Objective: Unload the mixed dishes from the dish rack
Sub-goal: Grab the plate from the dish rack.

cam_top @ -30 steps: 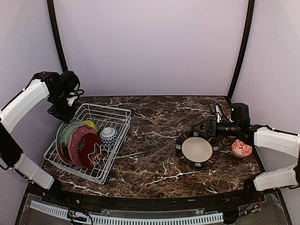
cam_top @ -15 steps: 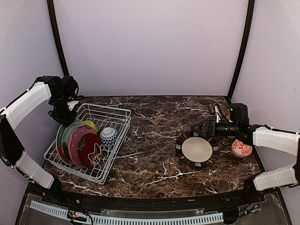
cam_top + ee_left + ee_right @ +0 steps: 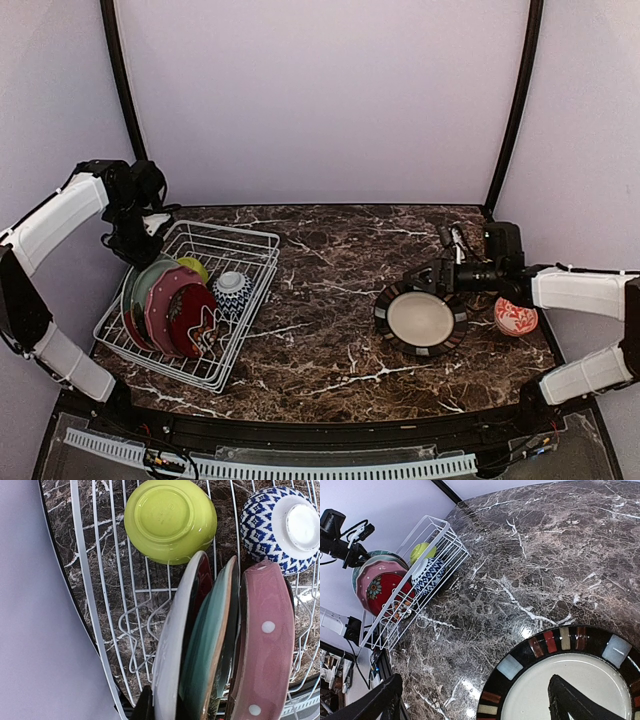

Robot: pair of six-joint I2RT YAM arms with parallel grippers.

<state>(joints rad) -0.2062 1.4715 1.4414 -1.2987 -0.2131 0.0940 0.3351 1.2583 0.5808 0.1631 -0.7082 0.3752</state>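
We see dish rack (image 3: 235, 232) at left edge of worktop (image 3: 330, 270). Plates (image 3: 165, 300) stand upright in it, with lime-green bowl (image 3: 170, 520) and blue-white bowl (image 3: 280, 525) toward far edge. Left gripper (image 3: 133, 243) pinched on rim of pale green plate (image 3: 170, 670), outermost in row. Right gripper (image 3: 475, 700) spread wide over striped-rim plate (image 3: 420, 318) near right edge.

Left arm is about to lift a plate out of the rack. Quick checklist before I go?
1. Left gripper shut on pale green plate rim: ok.
2. Teal plate free of the gripped plate: cannot tell, they lean close.
3. Lime-green bowl clear of the lift: ok.
4. Right gripper open, far from dish rack: ok.
5. Bare table between rack and striped plate for set-down: ok.
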